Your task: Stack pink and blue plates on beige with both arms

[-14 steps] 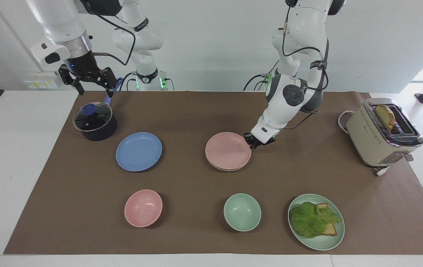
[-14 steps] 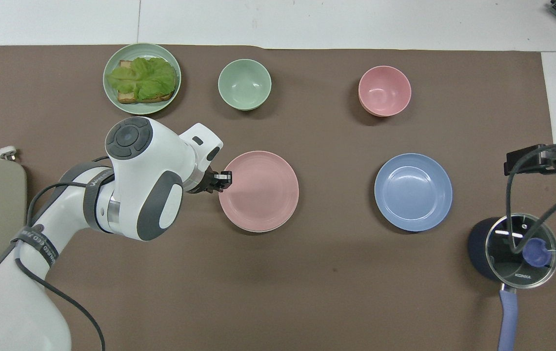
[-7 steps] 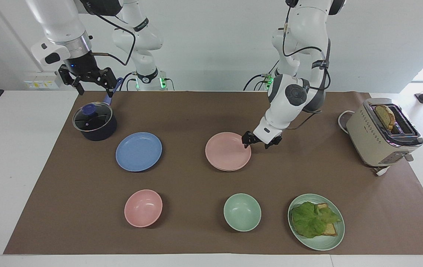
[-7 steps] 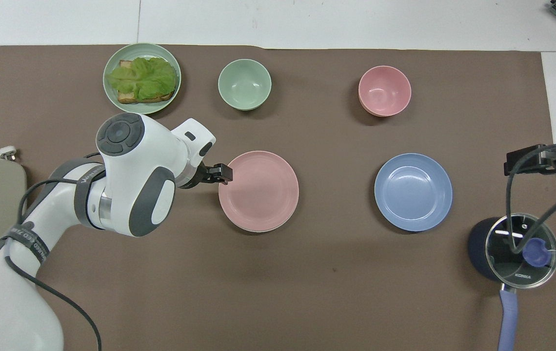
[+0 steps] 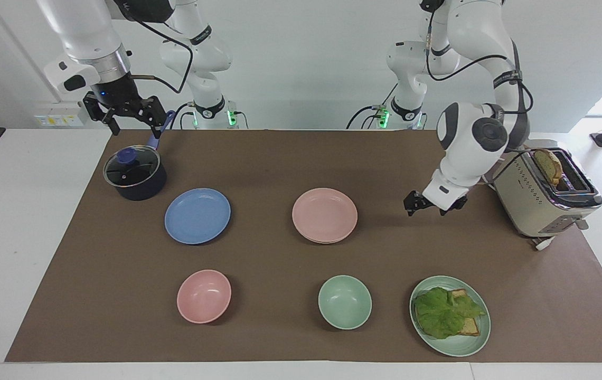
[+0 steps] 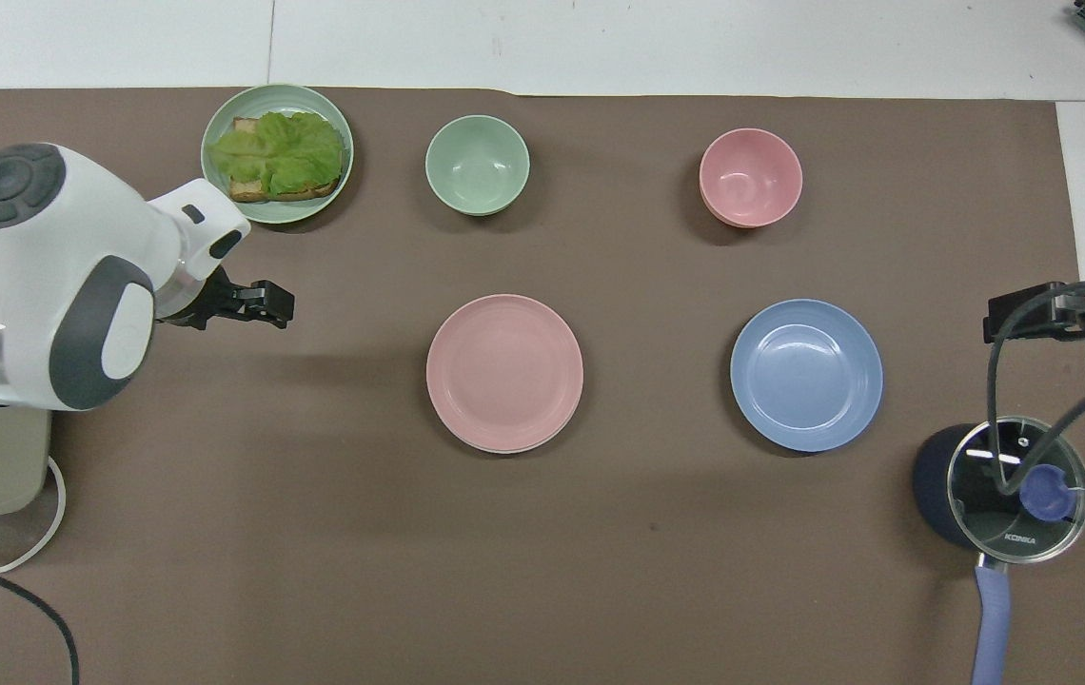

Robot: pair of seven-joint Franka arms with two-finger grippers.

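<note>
The pink plate (image 5: 325, 214) (image 6: 504, 371) lies mid-table on the beige plate (image 5: 327, 242) (image 6: 503, 450), of which only a thin pale rim shows under it. Beside them, toward the right arm's end, the blue plate (image 5: 197, 215) (image 6: 806, 374) lies alone on the mat. My left gripper (image 5: 428, 207) (image 6: 271, 306) hangs open and empty well above the mat between the pink plate and the toaster. Up in the air near the pot, my right gripper (image 5: 125, 120) waits open and holds nothing.
A dark pot with a glass lid (image 5: 134, 171) stands near the right arm. A cream toaster (image 5: 538, 195) holding toast is at the left arm's end. A pink bowl (image 5: 204, 295), a green bowl (image 5: 344, 302) and a green plate (image 5: 478, 338) with lettuce and toast line the edge farthest from the robots.
The left gripper opened, let go of the pink plate's rim and drew back toward the toaster. The pink plate stays on the beige one. The right arm has not moved.
</note>
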